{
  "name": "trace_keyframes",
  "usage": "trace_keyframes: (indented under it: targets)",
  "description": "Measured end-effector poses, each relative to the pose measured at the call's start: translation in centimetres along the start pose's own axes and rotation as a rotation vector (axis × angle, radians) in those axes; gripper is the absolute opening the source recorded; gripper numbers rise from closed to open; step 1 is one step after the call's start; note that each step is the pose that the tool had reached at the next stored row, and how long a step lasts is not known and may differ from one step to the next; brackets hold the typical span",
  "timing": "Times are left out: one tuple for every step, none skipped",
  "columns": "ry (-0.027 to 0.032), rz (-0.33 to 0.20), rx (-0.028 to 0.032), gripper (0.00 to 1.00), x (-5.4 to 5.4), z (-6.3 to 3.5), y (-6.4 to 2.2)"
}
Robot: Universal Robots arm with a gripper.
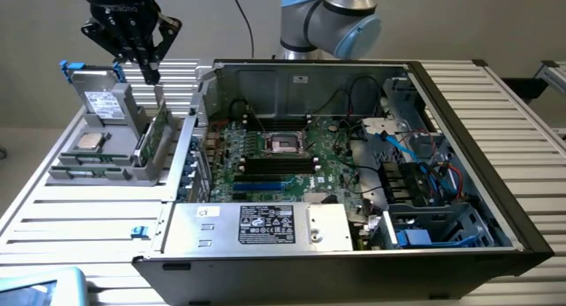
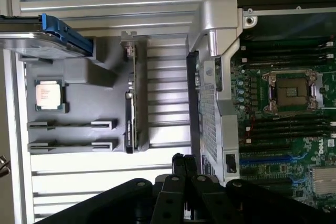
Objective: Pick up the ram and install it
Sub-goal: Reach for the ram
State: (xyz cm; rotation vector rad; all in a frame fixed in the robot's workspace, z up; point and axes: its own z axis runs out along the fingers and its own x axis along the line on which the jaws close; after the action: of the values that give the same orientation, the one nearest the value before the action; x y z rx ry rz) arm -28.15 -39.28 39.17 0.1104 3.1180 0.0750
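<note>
My clenched, empty fingers [image 1: 152, 71] above a gray parts holder [image 1: 119, 175] beside an open computer case [image 1: 354, 269].
Exterior view: my fingers hang at the frame's upper left, over a tall green card [image 1: 156, 137]; the ram [image 1: 89, 161] sits lower left, on edge in the holder's slot, apart from me. Wrist view: my fingers [image 2: 185, 163] are pressed together; the ram [image 2: 71, 125] stands in its slot near the processor chip [image 2: 50, 94].

Cut edges and unreadable print

In the exterior view the robot arm [image 1: 332, 18] and the top of the gripper [image 1: 152, 75] run past the frame. The power supply label [image 1: 265, 224] is too small to read. The grey holder [image 1: 106, 175] hides the lower edge of the green card [image 1: 158, 130].
</note>
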Motion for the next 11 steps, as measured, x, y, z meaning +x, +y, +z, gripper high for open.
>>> trace_keyframes:
  targets:
    - [0.0001,0.0,0.0,0.11,0.5,-0.01,-0.01]
    - [0.0,0.0,-0.0001,0.11,0.9,-0.01,-0.02]
    - [0.0,0.0,0.0,0.11,1.3,-0.02,-0.03]
    - [0.0,0.0,0.0,0.11,1.8,-0.03,-0.05]
    - [0.0,0.0,0.0,0.11,2.3,-0.03,-0.07]
    - [0.0,0.0,0.0,0.11,2.7,-0.04,-0.1]
    - [0.0,0.0,-0.0001,0.11,3.2,-0.05,-0.13]
    - [0.0001,0.0,0.0,0.11,3.6,-0.07,-0.17]
    - [0.0002,0.0,-0.0001,0.11,4.1,-0.08,-0.2]
    - [0.0001,0.0,-0.0002,0.11,4.5,-0.08,-0.23]
    - [0.0,0.0,-0.0002,0.11,5.0,-0.08,-0.26]
